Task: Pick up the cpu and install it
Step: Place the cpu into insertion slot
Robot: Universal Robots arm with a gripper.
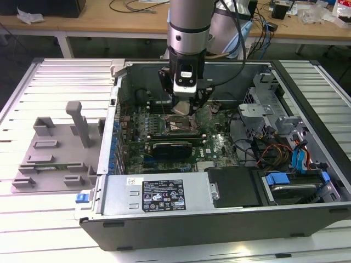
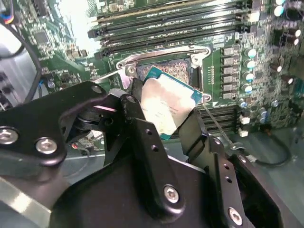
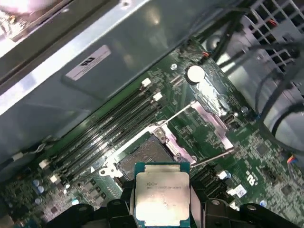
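Showing a pale silver top with faint print and a thin teal-green rim, the cpu (image 3: 163, 198) (image 2: 168, 107) is a small flat chip, nearly square, so no long axis stands out. Its silver face points up toward both wrist cameras, and its edges sit askew to the frame of the socket (image 3: 142, 159) (image 2: 164, 69). It hangs just above the near edge of that open socket, apart from it. The tool (image 3: 163, 205) (image 2: 166, 118) is closed on the cpu, its black fingers (image 2: 142, 123) pressed on two opposite edges, opened only as wide as the chip. In the exterior view the tool (image 1: 186, 105) reaches down inside the case (image 1: 219, 219), over the motherboard (image 1: 219, 145).
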